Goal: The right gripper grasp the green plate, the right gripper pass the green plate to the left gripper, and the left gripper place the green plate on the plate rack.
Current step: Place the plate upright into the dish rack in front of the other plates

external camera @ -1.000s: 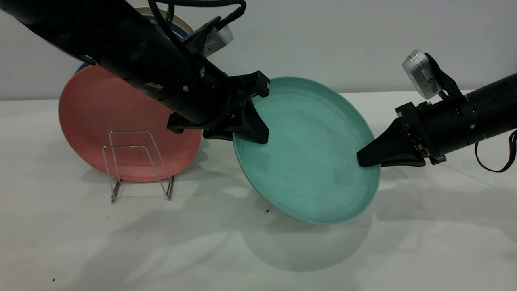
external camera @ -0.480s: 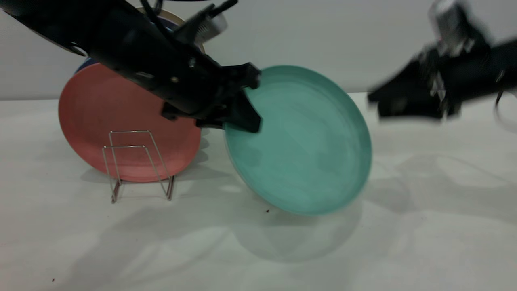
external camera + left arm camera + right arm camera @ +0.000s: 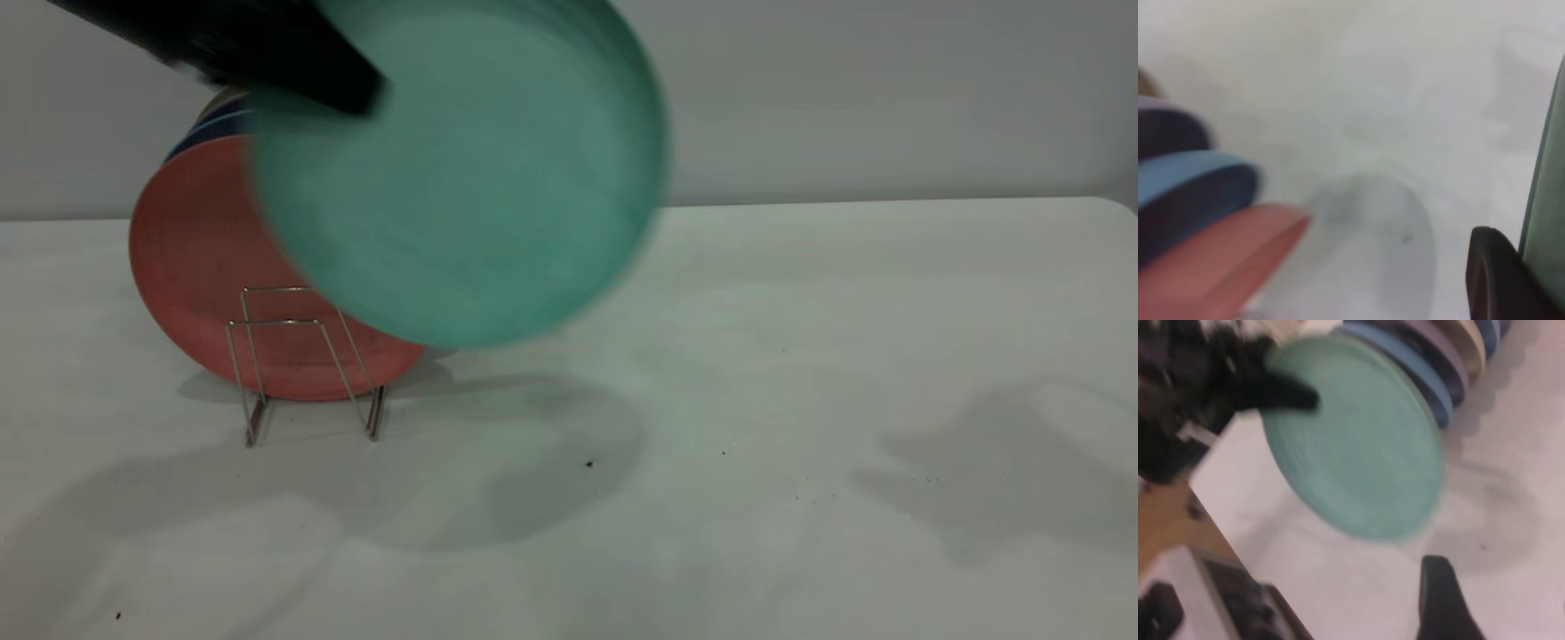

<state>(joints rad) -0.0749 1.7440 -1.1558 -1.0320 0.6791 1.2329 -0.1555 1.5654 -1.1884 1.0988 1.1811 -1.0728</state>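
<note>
My left gripper [image 3: 351, 89] is shut on the upper left rim of the green plate [image 3: 462, 178] and holds it high in the air. The plate hangs in front of and above the salmon-pink plate [image 3: 191, 267] and the plate rack [image 3: 302, 356]. In the left wrist view one black finger [image 3: 1498, 280] lies against the plate's edge [image 3: 1548, 220]. The right gripper is out of the exterior view. In the right wrist view only one of its fingers [image 3: 1441, 600] shows, empty and apart from the green plate [image 3: 1358, 440].
The pink plate leans in the wire rack with darker blue plates [image 3: 209, 133] behind it; the row also shows in the right wrist view [image 3: 1438, 367]. The white table [image 3: 800, 400] stretches to the right of the rack. A wooden edge [image 3: 1171, 520] lies beside the table.
The right gripper has let go of the plate and drawn back out of the exterior view. My left gripper has swung the plate up and to the left, over the rack.
</note>
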